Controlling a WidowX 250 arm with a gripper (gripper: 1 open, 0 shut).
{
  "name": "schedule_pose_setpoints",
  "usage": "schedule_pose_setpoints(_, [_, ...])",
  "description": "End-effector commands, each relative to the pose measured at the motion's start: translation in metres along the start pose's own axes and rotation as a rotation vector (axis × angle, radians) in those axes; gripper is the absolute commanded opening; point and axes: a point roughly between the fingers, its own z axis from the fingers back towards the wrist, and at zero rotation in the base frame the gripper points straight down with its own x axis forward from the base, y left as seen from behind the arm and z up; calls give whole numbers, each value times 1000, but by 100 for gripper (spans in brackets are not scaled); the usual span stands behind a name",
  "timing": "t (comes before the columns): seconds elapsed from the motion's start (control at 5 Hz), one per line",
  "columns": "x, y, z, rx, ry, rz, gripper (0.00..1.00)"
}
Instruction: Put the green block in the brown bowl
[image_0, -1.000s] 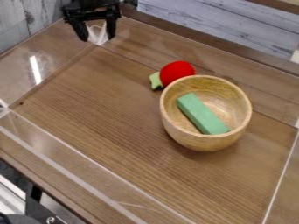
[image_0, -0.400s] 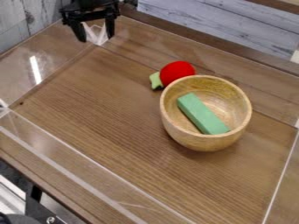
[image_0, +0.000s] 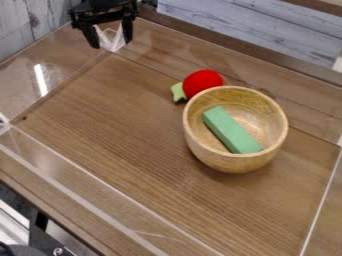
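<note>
The black gripper (image_0: 110, 37) is hovering at the far left of the scene, over the far left part of the wooden table (image_0: 120, 130), its jaws parted and pointing toward the near side; nothing is showing between them. A pale, whitish patch is showing just by the fingers, too small to name. Behind the gripper, grey boarding (image_0: 30, 25) is standing along the far left edge, and weathered planks (image_0: 267, 18) are running along the far right. Outward from the claw, bare wood is stretching to the right and near, a bright streak of light glinting on its left part. Farther right, well apart from the gripper, a red ball (image_0: 205, 82) is sitting beside the far left side of the brown bowl. A small green piece (image_0: 178, 92) is poking out at the ball's left side. The brown bowl (image_0: 207, 145), round, thick-walled and light in tone, is standing upright on the right part of the table. The green block (image_0: 231, 131) is lying inside it, slanting from far left to near right, its plain green face turned up. At the near left corner, dark equipment (image_0: 30, 225) is showing beyond the table edge, its parts unclear.
</note>
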Motion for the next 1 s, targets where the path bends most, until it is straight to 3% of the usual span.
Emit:
schedule_pose_setpoints(0.0, [23,3,35,-25,-95,-34,100])
schedule_pose_setpoints(0.4, [16,11,25,-8,-87,-103,100])
schedule_pose_setpoints(0.8, [16,2,19,-4,-81,-104,100])
